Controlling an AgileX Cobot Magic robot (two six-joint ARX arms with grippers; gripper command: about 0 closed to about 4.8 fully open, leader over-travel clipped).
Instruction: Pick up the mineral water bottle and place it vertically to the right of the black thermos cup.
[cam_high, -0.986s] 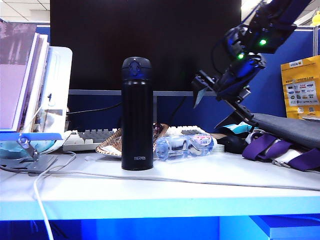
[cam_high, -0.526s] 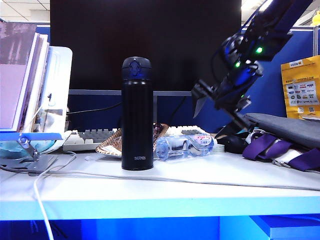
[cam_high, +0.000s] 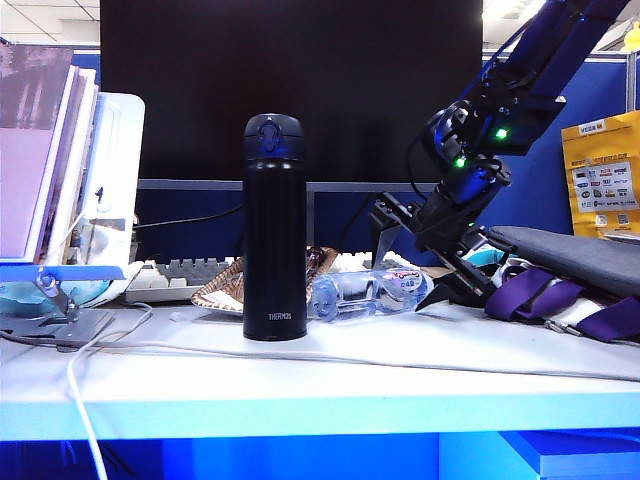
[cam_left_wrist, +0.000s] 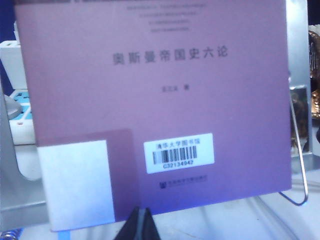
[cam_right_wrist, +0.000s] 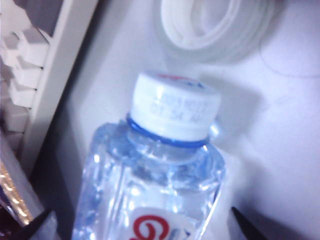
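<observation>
Bottle (cam_high: 368, 291): lying flat beside upright thermos (cam_high: 274, 228); white cap shows only in right wrist view. Right gripper (cam_high: 408, 262): spread wide above it, holding nothing. Left gripper (cam_left_wrist: 141, 225): fingertips together, facing book (cam_left_wrist: 150, 110).

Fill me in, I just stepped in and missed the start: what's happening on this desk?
The right gripper, jaws open, hangs just above the mineral water bottle, which lies on its side on the table, right of the upright black thermos cup. Nothing is gripped yet. The left gripper is off to the side, facing a purple book.
</observation>
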